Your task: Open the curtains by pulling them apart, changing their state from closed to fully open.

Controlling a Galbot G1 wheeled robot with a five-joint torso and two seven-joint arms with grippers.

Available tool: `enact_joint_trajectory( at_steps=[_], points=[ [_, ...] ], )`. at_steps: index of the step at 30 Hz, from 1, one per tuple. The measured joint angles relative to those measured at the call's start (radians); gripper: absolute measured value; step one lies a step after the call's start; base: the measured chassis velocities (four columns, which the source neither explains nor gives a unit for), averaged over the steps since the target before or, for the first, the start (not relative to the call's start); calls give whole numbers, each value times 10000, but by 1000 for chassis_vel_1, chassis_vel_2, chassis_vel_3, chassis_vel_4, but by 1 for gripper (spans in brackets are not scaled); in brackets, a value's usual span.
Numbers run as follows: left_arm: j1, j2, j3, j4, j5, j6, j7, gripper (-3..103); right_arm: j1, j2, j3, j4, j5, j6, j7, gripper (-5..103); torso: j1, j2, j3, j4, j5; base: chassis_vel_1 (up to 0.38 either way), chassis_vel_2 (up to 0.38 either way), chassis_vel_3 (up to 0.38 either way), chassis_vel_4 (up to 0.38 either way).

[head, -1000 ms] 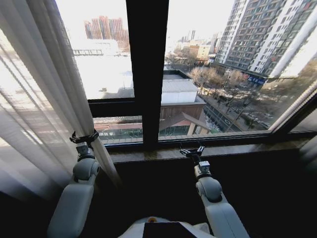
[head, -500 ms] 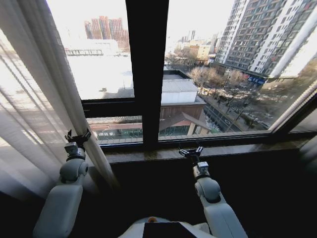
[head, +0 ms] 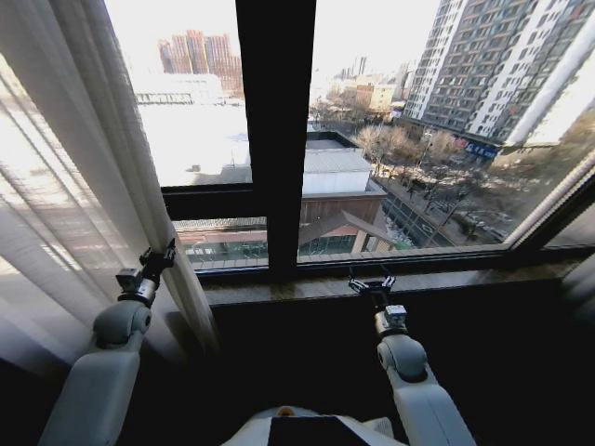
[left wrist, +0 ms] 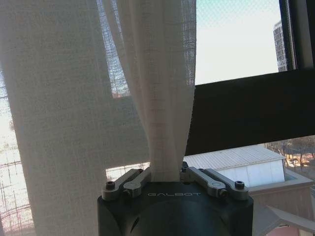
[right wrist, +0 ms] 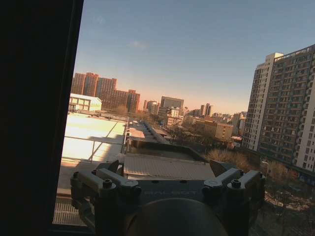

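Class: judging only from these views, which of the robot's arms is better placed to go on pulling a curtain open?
Probably the left. The left gripper is shut on the left curtain panel, while the right gripper hangs open near the window sill, holding nothing.

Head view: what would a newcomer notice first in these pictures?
The eye goes first to the sheer off-white curtain bunched at the left of the window, with a fold of its inner edge pinched in the left hand. Next comes the dark window frame down the middle, with bare glass and city buildings behind. The right hand is open and empty, low before the window sill.
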Motion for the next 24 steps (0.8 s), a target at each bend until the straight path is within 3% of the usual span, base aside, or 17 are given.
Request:
enact_joint_trajectory(
  at_steps=[4,24],
  points=[
    [118,-102,-1,-361,3,127,-57,1,61,75,-47,4,64,-36,54,100,0,0,0,0,0,0,0,0,0],
    [804,-464,-71,-1050,29,328,-359,0,138,169,-697,556,-96,-414,40,100,0,0,0,0,0,0,0,0,0]
  ],
)
